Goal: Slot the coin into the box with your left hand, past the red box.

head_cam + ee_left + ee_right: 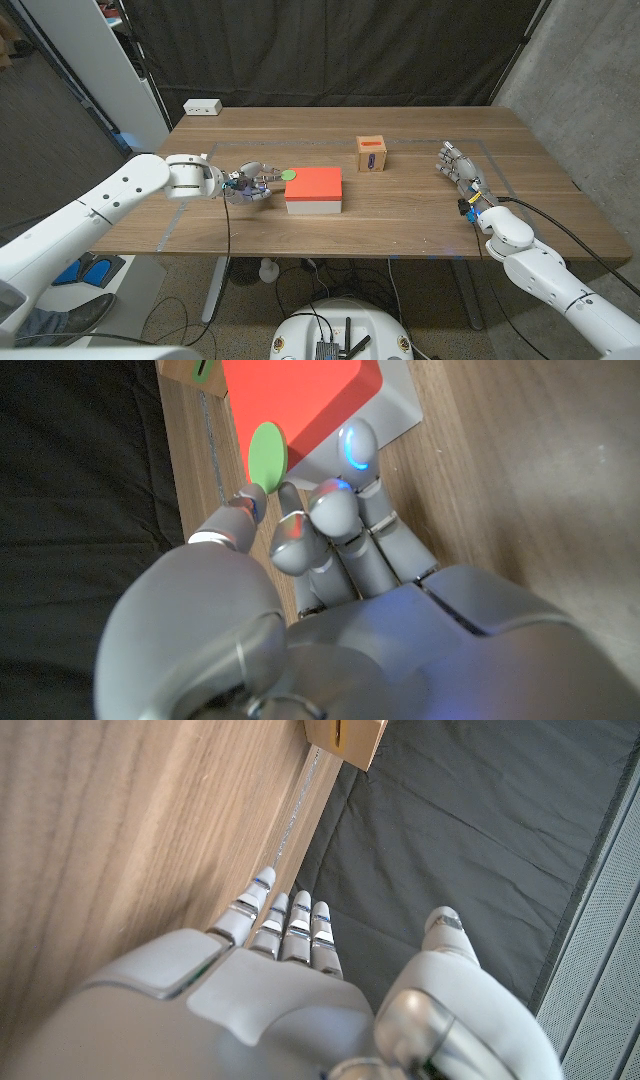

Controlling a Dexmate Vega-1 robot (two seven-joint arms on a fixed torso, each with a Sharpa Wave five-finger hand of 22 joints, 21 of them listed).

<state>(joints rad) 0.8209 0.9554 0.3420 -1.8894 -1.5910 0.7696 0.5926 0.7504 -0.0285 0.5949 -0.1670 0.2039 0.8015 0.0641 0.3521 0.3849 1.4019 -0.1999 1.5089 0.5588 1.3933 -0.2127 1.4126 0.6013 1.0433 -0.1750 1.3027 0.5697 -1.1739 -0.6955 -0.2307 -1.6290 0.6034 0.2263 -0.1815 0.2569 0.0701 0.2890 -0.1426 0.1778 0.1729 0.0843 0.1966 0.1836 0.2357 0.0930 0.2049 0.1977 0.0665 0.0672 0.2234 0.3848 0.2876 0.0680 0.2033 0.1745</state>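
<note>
A flat green coin (290, 174) (266, 455) is pinched at the fingertips of my left hand (250, 186) (330, 560), between the thumb and a finger. It hangs just off the left edge of the red box (315, 183) (300, 400), a red-topped block on a white base at the table's middle. The small wooden box (372, 154) (190, 370) (345, 738), with a slot in its face, stands beyond the red box, further back and to the right. My right hand (458, 166) (290, 980) stands at the table's right side, fingers straight, holding nothing.
A small white device (202, 107) lies at the table's back left corner. Grey tape lines (170, 225) mark a rectangle on the wooden table (420, 225). A dark curtain hangs behind the table, and a grey wall is at the right.
</note>
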